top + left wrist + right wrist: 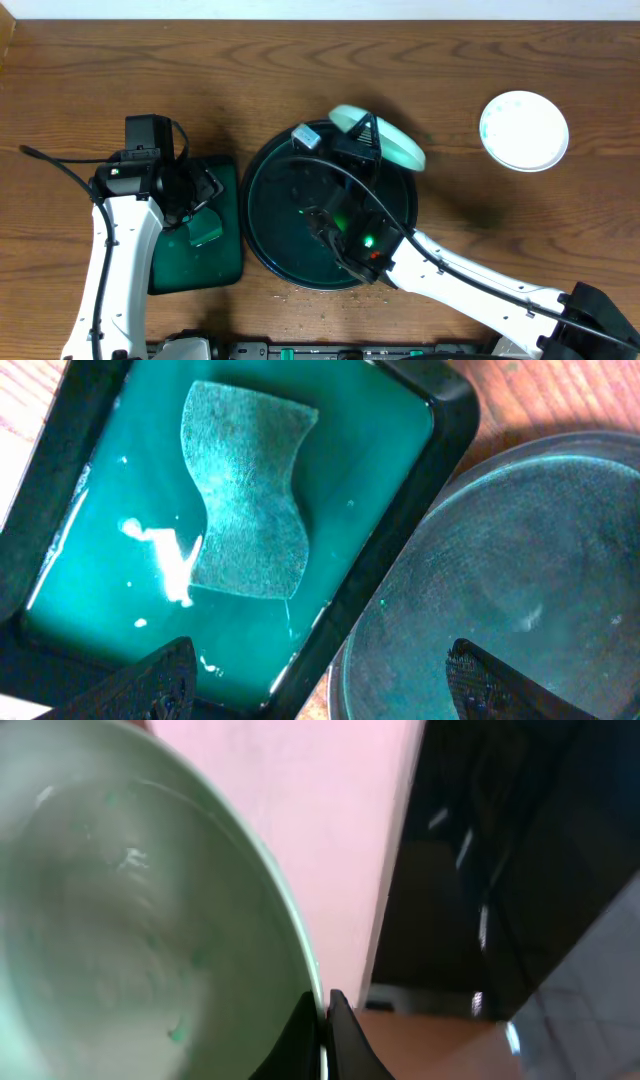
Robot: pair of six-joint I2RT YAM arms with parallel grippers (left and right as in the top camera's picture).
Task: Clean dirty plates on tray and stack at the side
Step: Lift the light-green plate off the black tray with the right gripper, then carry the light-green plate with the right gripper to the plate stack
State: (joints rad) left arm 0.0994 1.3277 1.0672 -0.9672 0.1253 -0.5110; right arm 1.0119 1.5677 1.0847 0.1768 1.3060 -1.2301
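A small white plate (pixel 400 148) with a pale rim hangs tilted over the far edge of the large round dark tray (pixel 280 200). My right gripper (pixel 368 135) is shut on its rim. In the right wrist view the plate (pixel 120 920) fills the left side, with a few teal specks on it, and the right gripper (pixel 325 1020) pinches the rim edge. A second plate (pixel 524 130) lies flat on the table at the far right. My left gripper (pixel 203 203) stands open and empty; in its own view the left gripper (pixel 320 685) straddles the gap between the two trays.
A rectangular dark green tray (pixel 190 265) sits left of the round tray (pixel 520 560). A green sponge (pixel 245 490) lies in it, also seen from above as the sponge (pixel 205 230). Wooden table all around.
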